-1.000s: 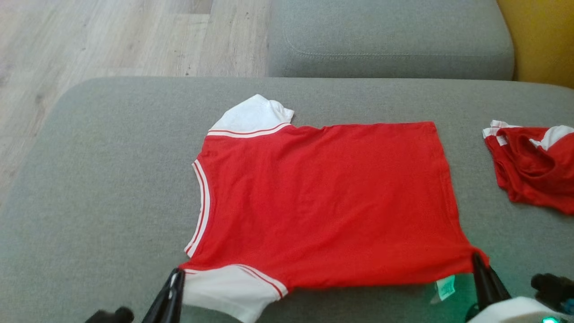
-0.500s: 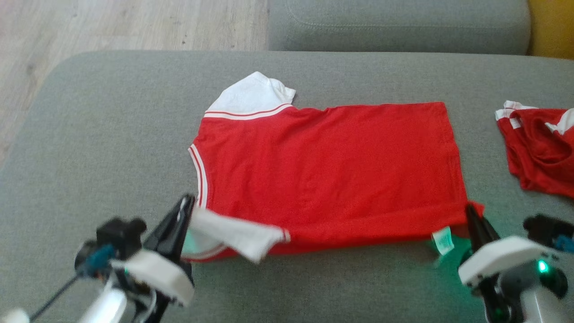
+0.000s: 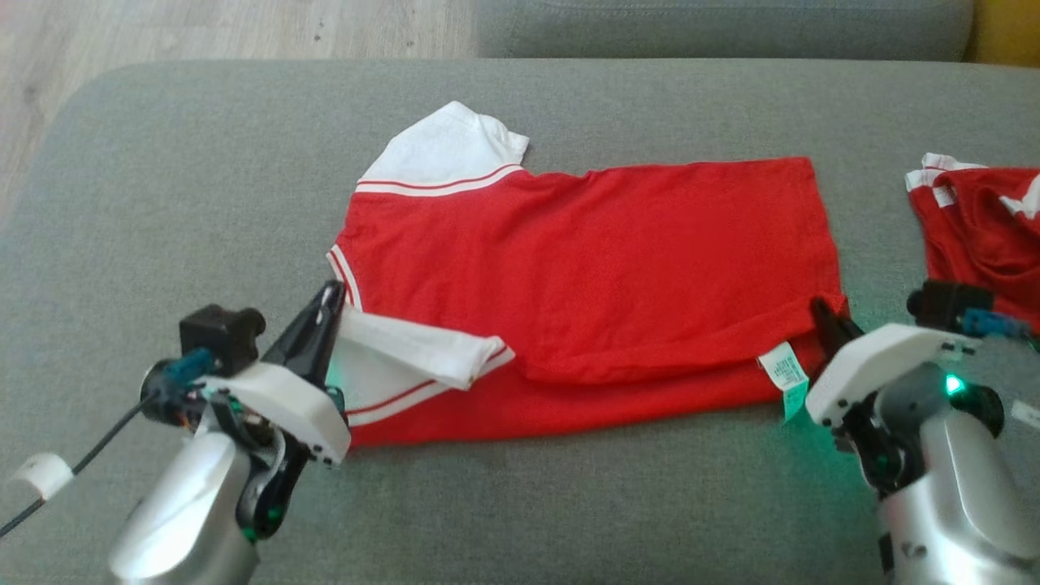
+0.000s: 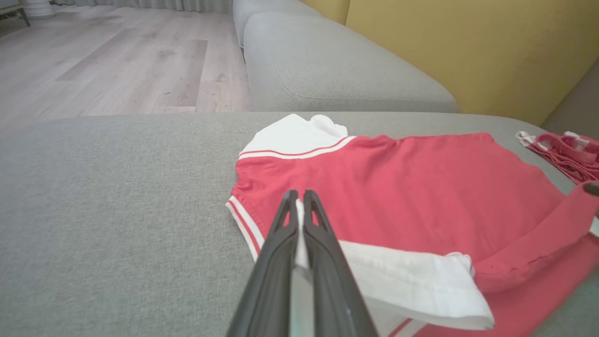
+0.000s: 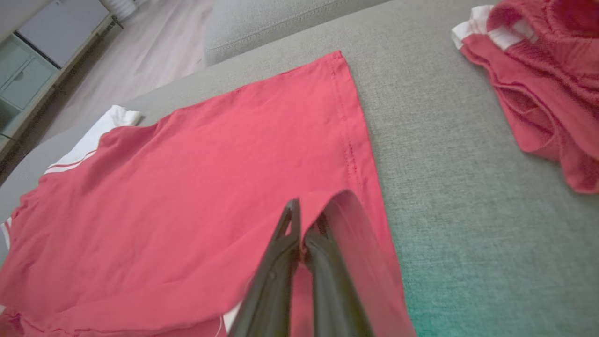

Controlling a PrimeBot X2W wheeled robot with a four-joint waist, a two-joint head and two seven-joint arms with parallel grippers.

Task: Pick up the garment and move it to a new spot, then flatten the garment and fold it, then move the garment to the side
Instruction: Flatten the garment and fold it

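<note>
Flattened garment (image 3: 585,260), first fold begun.
At the garment's near edge the left end effector (image 3: 331,288) pinches the white sleeve (image 3: 414,349) and the right end effector (image 3: 815,306) pinches the hem corner (image 5: 347,206), both lifted. The rest lies flat on the grey cushion (image 3: 162,203). Folding and the side move remain.

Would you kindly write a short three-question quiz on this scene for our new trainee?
1. True or false: the left gripper is shut on the white sleeve of the red shirt.
2. What does the right gripper grip? A: the shirt's hem corner. B: the care label. C: nothing.
3. Fill in: in the head view, the second red garment lies to the shirt's ____.
Key: 1 true; 2 A; 3 right.
</note>
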